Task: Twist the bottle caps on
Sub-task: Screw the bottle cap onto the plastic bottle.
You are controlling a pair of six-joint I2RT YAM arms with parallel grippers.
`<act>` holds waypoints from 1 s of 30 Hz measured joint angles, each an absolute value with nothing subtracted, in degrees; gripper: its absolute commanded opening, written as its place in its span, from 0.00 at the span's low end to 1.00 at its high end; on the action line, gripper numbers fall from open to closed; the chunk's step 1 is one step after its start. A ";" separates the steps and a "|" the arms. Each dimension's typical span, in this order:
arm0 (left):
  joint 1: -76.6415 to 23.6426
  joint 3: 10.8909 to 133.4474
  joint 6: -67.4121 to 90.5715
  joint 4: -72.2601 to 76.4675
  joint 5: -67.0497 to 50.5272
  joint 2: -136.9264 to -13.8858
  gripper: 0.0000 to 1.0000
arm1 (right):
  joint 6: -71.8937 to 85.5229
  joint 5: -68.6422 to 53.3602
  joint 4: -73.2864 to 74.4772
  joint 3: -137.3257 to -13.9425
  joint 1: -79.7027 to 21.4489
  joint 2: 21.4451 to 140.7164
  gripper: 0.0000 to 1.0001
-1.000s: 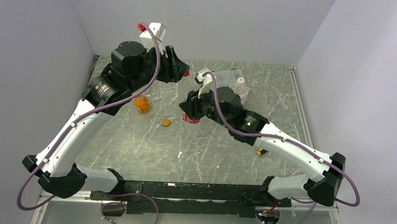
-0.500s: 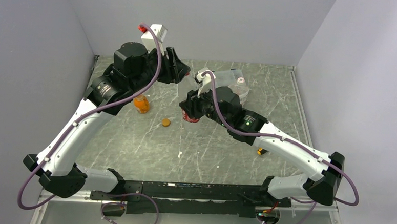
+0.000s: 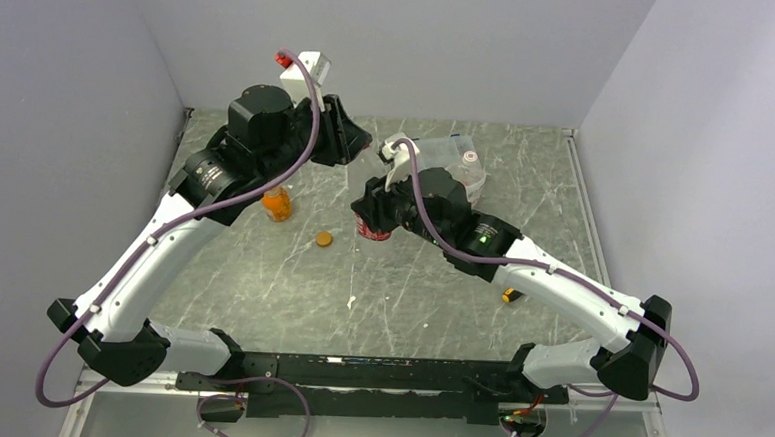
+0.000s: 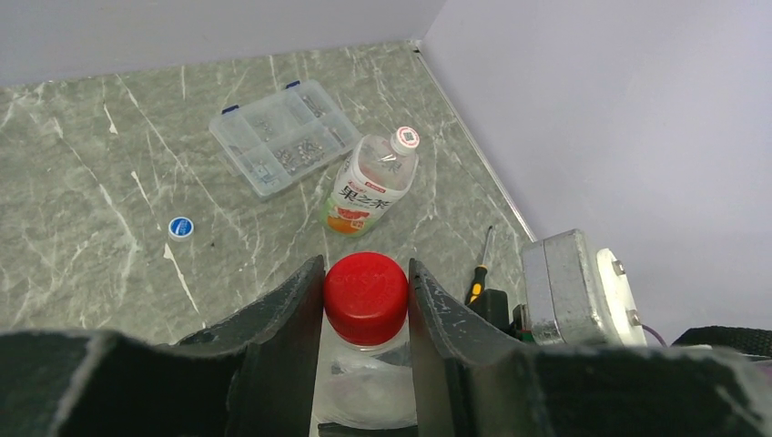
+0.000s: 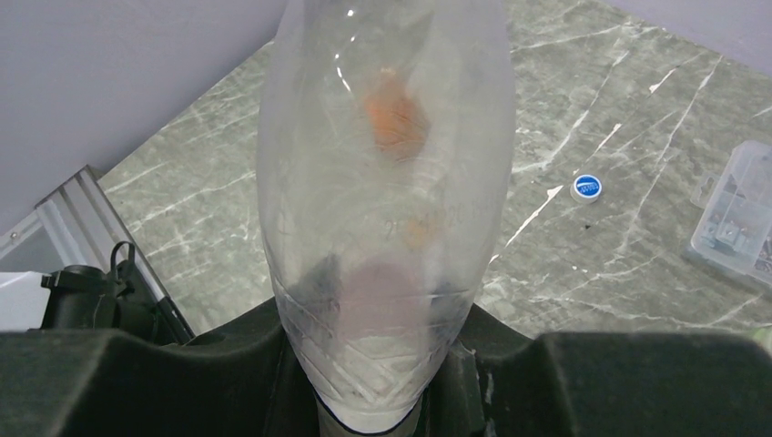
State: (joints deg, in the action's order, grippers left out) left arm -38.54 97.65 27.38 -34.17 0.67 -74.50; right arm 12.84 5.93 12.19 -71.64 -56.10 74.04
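A clear red-labelled bottle [image 3: 371,228] [image 5: 387,182] stands off the table, its lower body clamped by my right gripper [image 5: 378,364] [image 3: 369,213]. On its neck sits a red cap [image 4: 366,296]. My left gripper [image 4: 366,273] [image 3: 359,142] has both fingers pressed against that cap's sides. An orange cap [image 3: 323,239] lies loose on the table near a squat orange bottle [image 3: 276,204]. A blue cap [image 4: 181,227] [image 5: 587,188] lies apart. The white-labelled bottle [image 4: 369,187] stands upright with a cap on it.
A clear compartment box [image 4: 282,137] [image 3: 457,162] sits near the back wall. A small screwdriver [image 4: 478,273] [image 3: 508,296] lies under the right arm. Walls enclose the table on three sides.
The left gripper's jaws have closed in onto the red cap, and the left wrist has shifted slightly right. The right arm and bottle have stayed put.
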 measured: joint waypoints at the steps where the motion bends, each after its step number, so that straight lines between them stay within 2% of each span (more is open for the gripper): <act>1: -38.54 97.47 27.42 -34.09 0.58 -74.50 0.10 | 12.84 5.67 12.32 -71.61 -56.01 74.04 0.15; 3: -38.54 97.12 27.51 -33.87 0.43 -74.41 0.03 | 12.84 4.38 12.49 -71.61 -55.46 74.04 0.15; 5: -38.54 96.57 27.51 -33.45 0.16 -74.08 0.00 | 12.84 2.57 12.51 -71.53 -54.72 74.02 0.15; 19: -37.67 90.17 25.87 -27.79 -13.08 -67.16 0.00 | 14.83 -21.52 6.63 -64.97 -48.86 67.31 0.15; 30: -36.91 87.26 24.51 -24.43 -18.44 -61.58 0.00 | 16.12 -31.07 1.34 -64.99 -48.66 67.29 0.15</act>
